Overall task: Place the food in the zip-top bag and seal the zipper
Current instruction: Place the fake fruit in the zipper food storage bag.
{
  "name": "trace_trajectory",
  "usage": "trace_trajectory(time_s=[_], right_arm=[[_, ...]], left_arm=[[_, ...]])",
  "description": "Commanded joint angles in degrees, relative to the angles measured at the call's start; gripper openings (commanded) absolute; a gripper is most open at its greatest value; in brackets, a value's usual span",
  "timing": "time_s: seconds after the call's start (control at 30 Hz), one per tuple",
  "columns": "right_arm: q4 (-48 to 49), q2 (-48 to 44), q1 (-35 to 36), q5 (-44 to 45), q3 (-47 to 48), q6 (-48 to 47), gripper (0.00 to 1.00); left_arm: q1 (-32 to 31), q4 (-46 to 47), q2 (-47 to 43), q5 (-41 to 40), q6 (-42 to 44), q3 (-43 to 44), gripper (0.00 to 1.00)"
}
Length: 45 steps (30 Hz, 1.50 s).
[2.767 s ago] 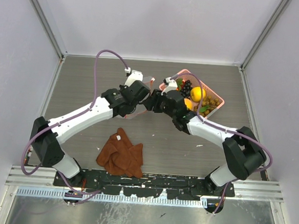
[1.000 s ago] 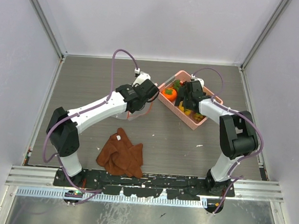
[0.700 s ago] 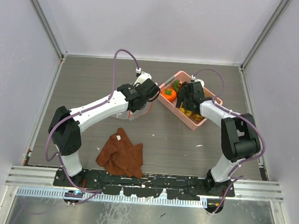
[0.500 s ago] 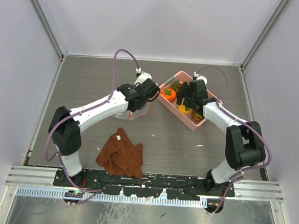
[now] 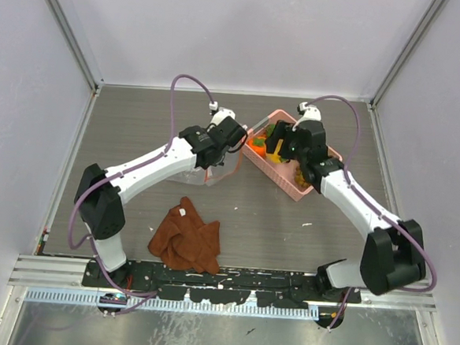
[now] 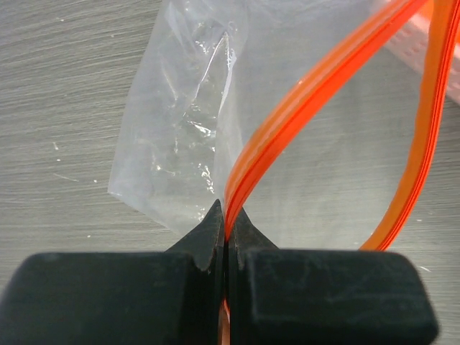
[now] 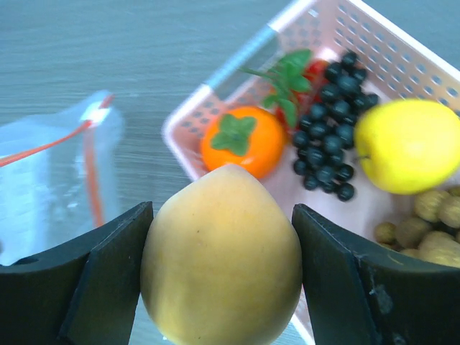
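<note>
My left gripper (image 6: 228, 215) (image 5: 232, 145) is shut on the orange-red zipper (image 6: 302, 90) of the clear zip-top bag (image 6: 180, 122) and holds the bag's mouth up beside the basket. My right gripper (image 7: 221, 273) is shut on a yellow-orange round fruit (image 7: 221, 259), held above the pink basket's (image 7: 237, 68) left part. In the basket lie the orange fruit with a green leaf (image 7: 241, 140), dark purple grapes (image 7: 330, 126), the other yellow fruit (image 7: 406, 144) and brownish-green grapes (image 7: 428, 230). The bag also shows at the left of the right wrist view (image 7: 50, 172).
The pink lattice basket (image 5: 312, 186) stands right of centre at an angle. A rust-brown cloth (image 5: 186, 236) lies crumpled near the front, left of centre. Metal rails run along the near edge; grey walls close in the sides and back.
My right gripper took a yellow-orange fruit from the basket and rose with it toward the bag. My left gripper kept its grip on the zipper and moved the bag slightly toward the basket.
</note>
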Motion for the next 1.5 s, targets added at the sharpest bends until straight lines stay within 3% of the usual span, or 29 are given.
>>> trace_trajectory(time_s=[0.0,0.33,0.7,1.07,1.47], right_arm=[[9.7,-7.6,4.0,-3.5,-1.5,-0.1,0.58],[25.0,-9.2,11.7,-6.3,-6.5,4.1,0.55],[36.6,-7.2,13.2,-8.6,-11.9,6.7,0.55],[37.2,-5.2,14.0,-11.2,-11.6,8.7,0.6],[29.9,-5.5,14.9,-6.3,-9.8,7.0,0.8]], left_arm=[[0.2,1.0,-0.8,3.1,-3.3,4.3,0.0],[0.2,2.8,-5.1,9.3,-8.4,3.2,0.0],[0.2,10.1,-11.2,14.4,-12.0,-4.0,0.0],[0.2,12.1,-13.1,18.5,-13.7,-6.3,0.0],[0.3,15.8,-17.4,20.9,-15.3,-10.8,0.0]])
